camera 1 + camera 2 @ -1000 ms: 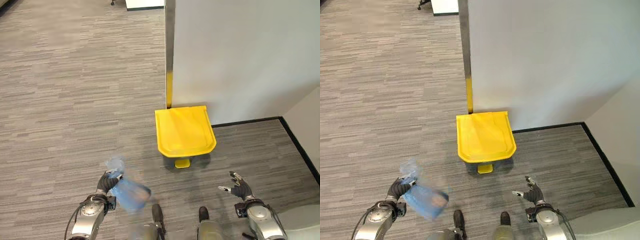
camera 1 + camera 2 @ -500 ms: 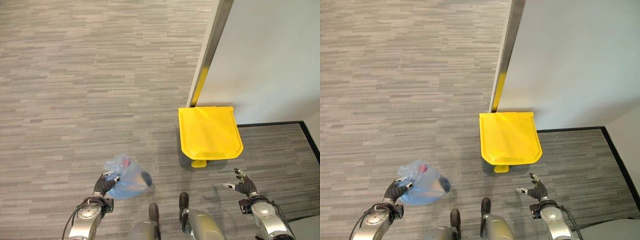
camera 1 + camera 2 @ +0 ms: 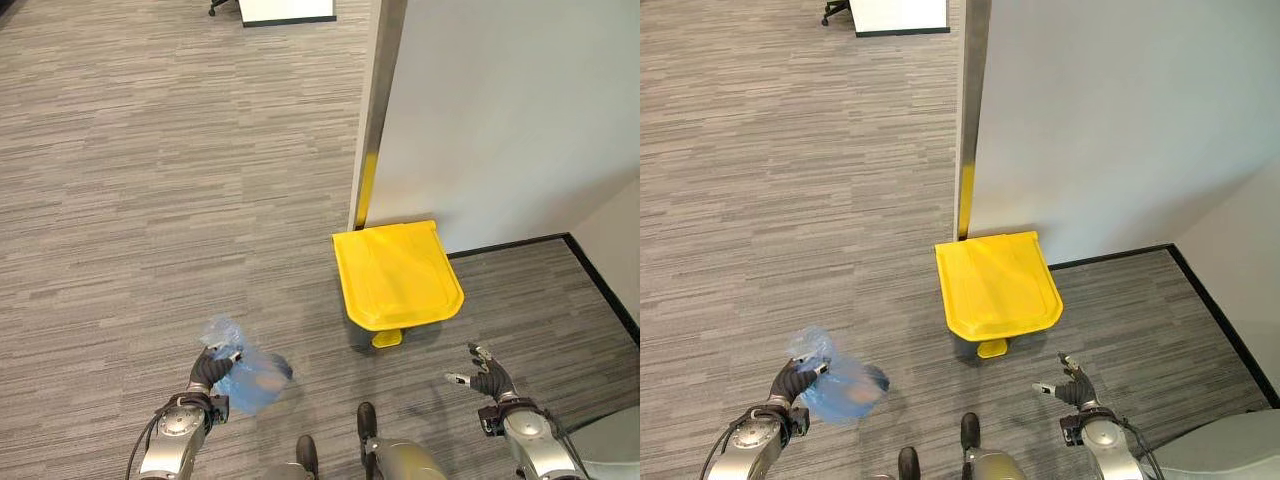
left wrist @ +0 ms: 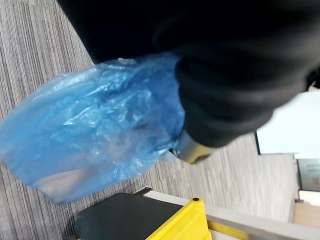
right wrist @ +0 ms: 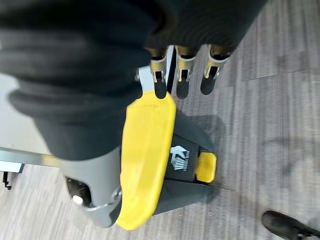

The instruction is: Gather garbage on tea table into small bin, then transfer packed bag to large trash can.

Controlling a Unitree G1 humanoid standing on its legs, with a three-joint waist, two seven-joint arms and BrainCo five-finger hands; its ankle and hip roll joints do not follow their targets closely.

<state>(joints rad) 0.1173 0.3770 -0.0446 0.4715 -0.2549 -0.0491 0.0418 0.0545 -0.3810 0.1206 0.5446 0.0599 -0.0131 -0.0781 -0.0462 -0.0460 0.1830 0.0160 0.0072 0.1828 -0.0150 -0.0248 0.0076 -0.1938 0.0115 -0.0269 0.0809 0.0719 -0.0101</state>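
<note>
The left hand (image 3: 211, 368) still grips the gathered neck of the blue bag (image 3: 247, 379), which now hangs closer beneath its fingers than half a second ago, probably swung back. The right hand (image 3: 487, 381) stays empty, fingers spread loosely. The yellow-lidded trash can (image 3: 398, 275) stands ahead of both hands, nearer the right one, lid closed, against the wall (image 3: 500, 110).
</note>
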